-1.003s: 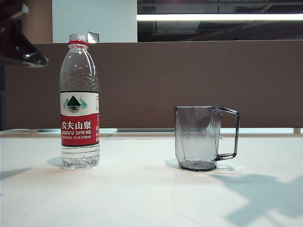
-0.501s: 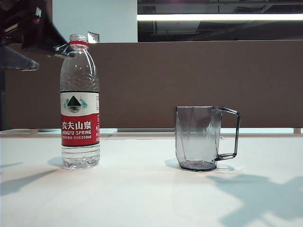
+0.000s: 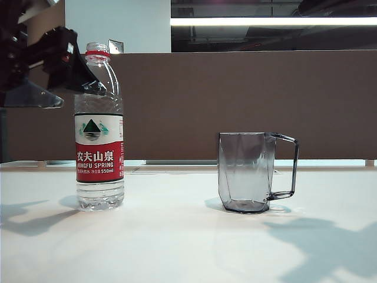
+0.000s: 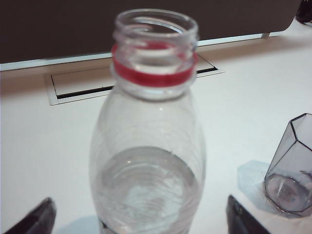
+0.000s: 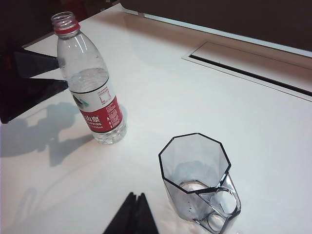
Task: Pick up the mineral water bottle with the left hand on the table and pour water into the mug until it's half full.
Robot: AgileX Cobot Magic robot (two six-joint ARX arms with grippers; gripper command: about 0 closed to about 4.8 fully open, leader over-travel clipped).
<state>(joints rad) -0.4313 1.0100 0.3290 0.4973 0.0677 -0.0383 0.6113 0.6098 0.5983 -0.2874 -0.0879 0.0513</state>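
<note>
The uncapped mineral water bottle (image 3: 99, 127) stands upright on the left of the white table (image 3: 177, 247), with a red neck ring and water (image 4: 146, 180) up to about its shoulder. My left gripper (image 3: 70, 88) is open at the bottle's upper part, its fingertips (image 4: 34, 222) spread wide on either side of the bottle (image 4: 148, 136) without touching it. The smoky faceted mug (image 3: 247, 171) stands to the right, handle pointing right, and looks empty. My right gripper (image 5: 136, 197) is shut on nothing, hovering near the mug (image 5: 195, 170); it is out of the exterior view.
A brown partition (image 3: 235, 100) runs behind the table. A recessed rectangular hatch (image 5: 243, 63) lies in the tabletop beyond the bottle and mug. Arm shadows fall on the table at the front left and right.
My left gripper has opened and come down from the upper left to the bottle's upper part. Bottle and mug have not moved.
</note>
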